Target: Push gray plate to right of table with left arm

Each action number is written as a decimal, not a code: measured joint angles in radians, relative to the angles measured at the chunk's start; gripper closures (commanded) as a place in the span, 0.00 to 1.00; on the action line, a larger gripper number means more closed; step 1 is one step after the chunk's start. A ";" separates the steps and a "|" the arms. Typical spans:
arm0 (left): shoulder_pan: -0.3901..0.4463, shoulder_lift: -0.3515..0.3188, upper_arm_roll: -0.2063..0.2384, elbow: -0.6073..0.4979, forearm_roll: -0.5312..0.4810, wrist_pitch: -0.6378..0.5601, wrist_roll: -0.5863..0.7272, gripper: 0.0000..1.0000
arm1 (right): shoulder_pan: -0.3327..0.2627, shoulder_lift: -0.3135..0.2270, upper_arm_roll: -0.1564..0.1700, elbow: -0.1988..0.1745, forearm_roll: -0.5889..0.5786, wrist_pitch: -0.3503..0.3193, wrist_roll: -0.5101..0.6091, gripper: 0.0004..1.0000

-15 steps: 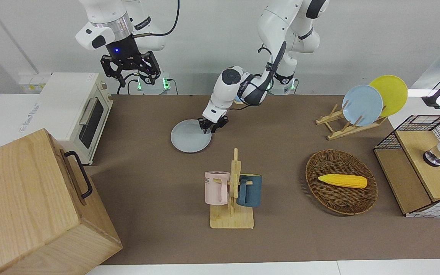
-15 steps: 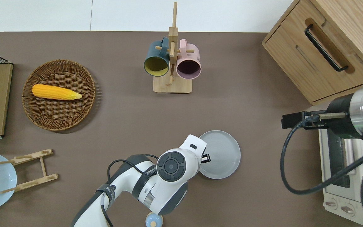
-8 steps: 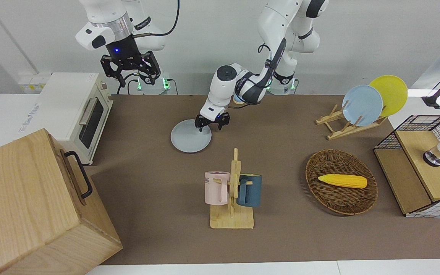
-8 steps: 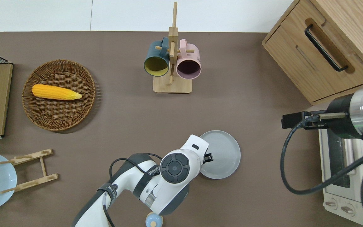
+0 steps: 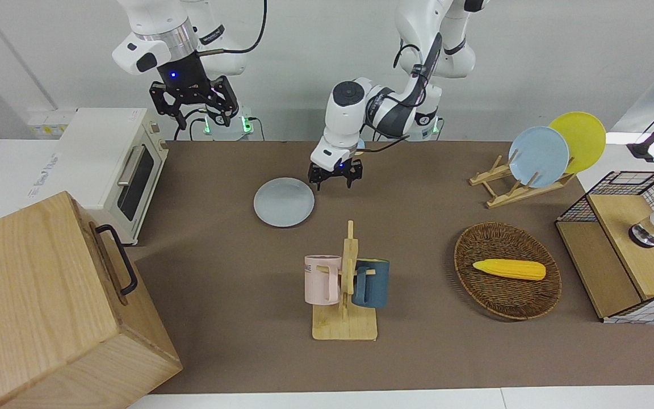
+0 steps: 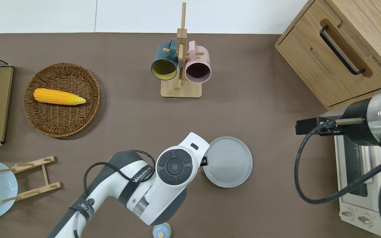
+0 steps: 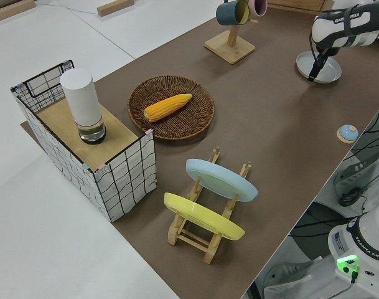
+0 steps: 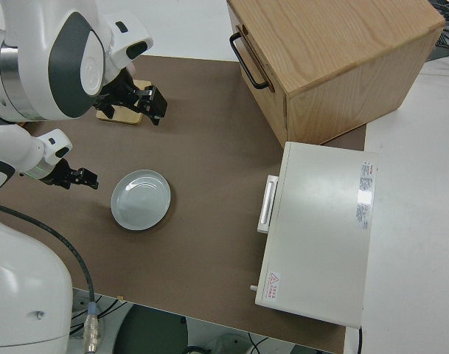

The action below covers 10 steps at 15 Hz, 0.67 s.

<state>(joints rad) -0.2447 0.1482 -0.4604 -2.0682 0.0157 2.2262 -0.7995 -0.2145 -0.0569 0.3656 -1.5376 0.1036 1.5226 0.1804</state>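
Matte brown desk [image 5: 418, 352] carrying round pale gray plate [image 6: 227, 162], flat for sliding, nearer the robots than wooden mug rack [image 6: 181, 33]. Left arm [image 6: 174, 165] raised, jaws spread and empty, just beside the rim (side suited to shoving toward the right arm's end). Right arm [image 5: 168, 40] parked

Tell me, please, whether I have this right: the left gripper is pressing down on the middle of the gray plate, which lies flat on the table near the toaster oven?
Not quite. The left gripper is off the gray plate, raised beside its rim toward the left arm's end, as the front view shows. The plate does lie flat on the table near the toaster oven.
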 measured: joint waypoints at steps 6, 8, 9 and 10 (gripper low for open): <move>0.140 -0.079 0.007 -0.003 0.000 -0.157 0.146 0.01 | 0.000 0.000 0.000 0.000 0.000 0.000 0.000 0.00; 0.201 -0.090 0.008 -0.005 0.000 -0.183 0.224 0.01 | 0.000 0.000 0.000 0.000 0.000 0.000 0.000 0.01; 0.232 -0.095 0.008 -0.005 0.000 -0.192 0.262 0.01 | 0.000 0.000 0.000 0.000 0.000 0.000 0.000 0.00; 0.262 -0.099 0.009 -0.005 0.000 -0.199 0.296 0.01 | 0.000 0.000 0.000 0.000 0.000 0.000 0.000 0.00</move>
<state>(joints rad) 0.0177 0.0489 -0.4512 -2.0737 0.0157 2.0277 -0.5036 -0.2145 -0.0569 0.3656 -1.5376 0.1036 1.5226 0.1804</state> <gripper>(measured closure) 0.004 0.004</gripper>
